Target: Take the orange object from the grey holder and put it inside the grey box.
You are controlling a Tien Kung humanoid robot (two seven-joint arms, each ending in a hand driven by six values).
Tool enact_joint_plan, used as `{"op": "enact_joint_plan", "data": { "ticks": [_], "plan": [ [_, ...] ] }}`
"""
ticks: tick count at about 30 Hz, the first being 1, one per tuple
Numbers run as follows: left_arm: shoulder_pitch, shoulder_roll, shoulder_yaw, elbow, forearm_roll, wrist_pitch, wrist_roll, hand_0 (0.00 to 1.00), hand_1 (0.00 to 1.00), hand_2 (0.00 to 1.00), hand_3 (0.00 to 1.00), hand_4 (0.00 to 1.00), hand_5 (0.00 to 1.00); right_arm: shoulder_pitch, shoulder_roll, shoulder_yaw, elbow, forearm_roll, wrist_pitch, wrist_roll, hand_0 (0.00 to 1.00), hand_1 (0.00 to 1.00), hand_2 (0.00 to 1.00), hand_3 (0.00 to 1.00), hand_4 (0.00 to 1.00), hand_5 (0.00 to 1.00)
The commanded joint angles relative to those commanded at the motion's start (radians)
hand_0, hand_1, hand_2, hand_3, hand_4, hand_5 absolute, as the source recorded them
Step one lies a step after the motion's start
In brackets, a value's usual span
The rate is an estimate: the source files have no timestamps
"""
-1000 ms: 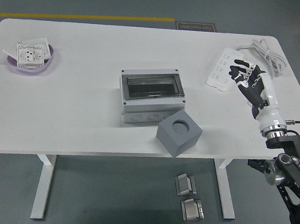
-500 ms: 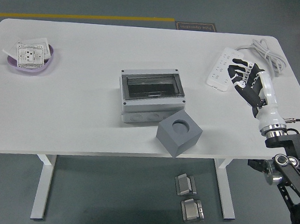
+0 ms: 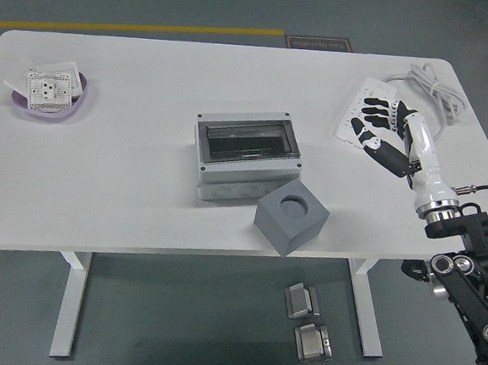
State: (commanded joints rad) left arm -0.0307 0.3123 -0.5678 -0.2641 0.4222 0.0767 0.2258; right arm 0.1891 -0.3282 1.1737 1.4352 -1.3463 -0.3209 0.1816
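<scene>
The grey holder (image 3: 290,217), a cube with a round hole in its top, stands near the table's front edge. I see no orange object in the hole or anywhere else. Just behind it, touching its back corner, sits the grey box (image 3: 246,158) with a clear lid lying shut over it. My right hand (image 3: 375,123) hovers over the right part of the table, well to the right of both, with its fingers spread and nothing in them. The left arm does not show.
A white power strip (image 3: 359,109) with a coiled grey cable (image 3: 433,84) lies at the back right, partly under my right hand. A purple bowl (image 3: 52,102) holding white socket plates sits at the far left.
My right hand has shifted a little to the left and turned, so its fingers now point left over the power strip. The holder and box have not moved.
</scene>
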Motion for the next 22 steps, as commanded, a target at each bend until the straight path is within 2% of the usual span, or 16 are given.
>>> {"op": "enact_joint_plan", "data": {
  "ticks": [14,22],
  "plan": [
    [-0.003,0.005,0.016,0.003,-0.012,0.0,0.0,0.704,0.686,0.523,0.753,0.758,0.323,0.006,-0.013,-0.02,-0.033,0.327,0.052,0.088,0.701,0.668,0.714,0.733,0.798,0.365],
    [-0.002,0.002,0.015,0.004,-0.013,0.0,0.0,0.704,0.686,0.524,0.753,0.758,0.323,0.004,-0.008,-0.026,-0.039,0.471,0.072,0.091,0.689,0.665,0.711,0.735,0.806,0.359]
  ]
}}
